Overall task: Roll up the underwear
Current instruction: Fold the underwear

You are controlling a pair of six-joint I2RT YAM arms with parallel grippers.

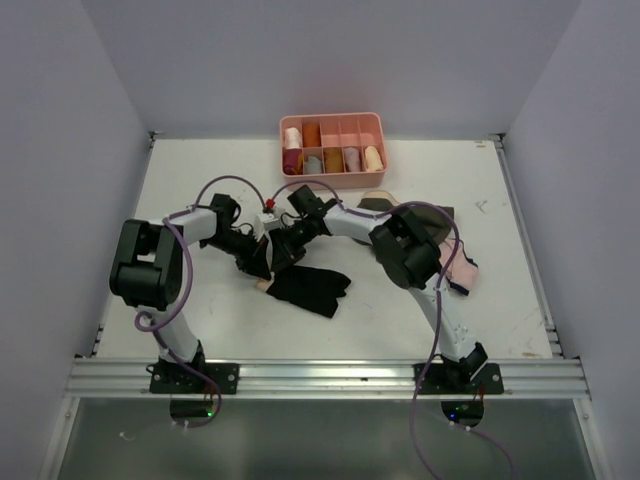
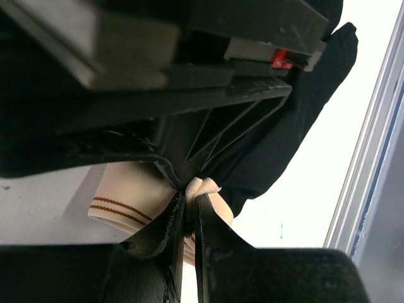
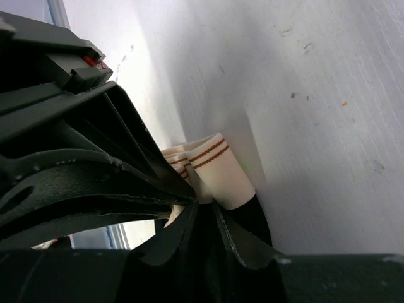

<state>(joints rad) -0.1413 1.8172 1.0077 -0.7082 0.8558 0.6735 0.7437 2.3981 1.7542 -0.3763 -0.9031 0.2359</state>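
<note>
Matt black cloth underwear (ribbed beige waistband), scuffed matt white table; smooth pink plastic tray

White-and-black arms with looping purple cables.

The white table bears the underwear, a pink tray, an olive garment, a pink garment.

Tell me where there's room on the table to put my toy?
Bare table: the back-left corner beside the pink tray, the back-right corner past it, and the front strip between the underwear and the rail. Crowded: the middle, where the left arm and right arm meet, and the clothes at right.
</note>
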